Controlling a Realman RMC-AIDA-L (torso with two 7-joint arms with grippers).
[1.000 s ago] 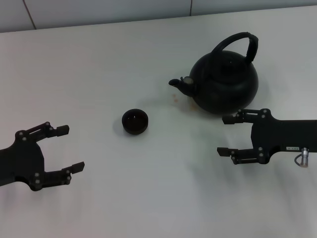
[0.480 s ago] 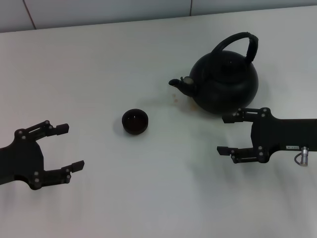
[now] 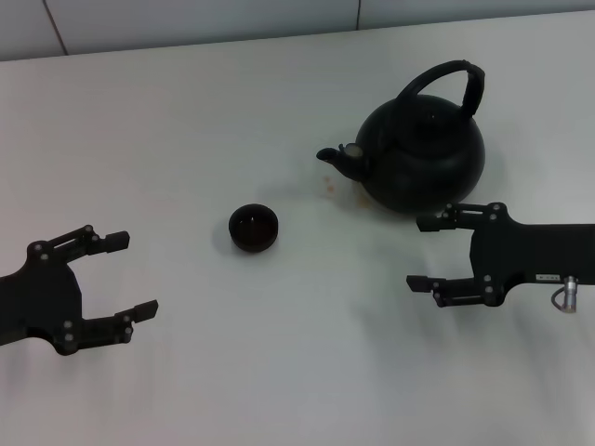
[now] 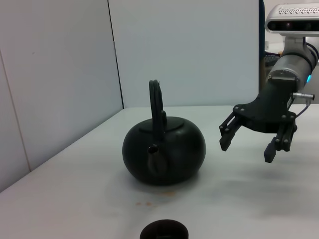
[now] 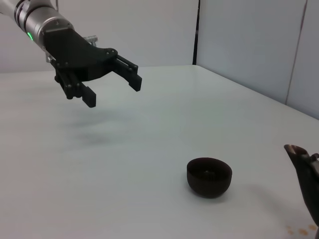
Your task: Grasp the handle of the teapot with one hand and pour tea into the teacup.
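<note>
Two grippers hang over the white table (image 3: 186,121), neither touching anything. From the head camera, the left gripper (image 3: 124,277) sits at about 8 o'clock of the scene, its fingers spread wide and empty, pointing toward the middle. Right of it, near the centre, stands the teacup (image 3: 254,228), a small black bowl standing upright; its inside looks dark with a faint reddish tone, and whether liquid lies in it I cannot tell. At roughly 2 o'clock from the cup, well apart from it, sits the teapot (image 3: 428,158), upright on the table, its short spout aimed toward the cup's side. The handle (image 3: 444,74) arches over the lid, free of any grasp. A few brownish drops of tea (image 3: 329,187) mark the table just below the spout, between pot and cup. At 6 o'clock of the pot, just beside its belly, hovers the right gripper (image 3: 422,253), fingers parted and holding nothing.
</note>
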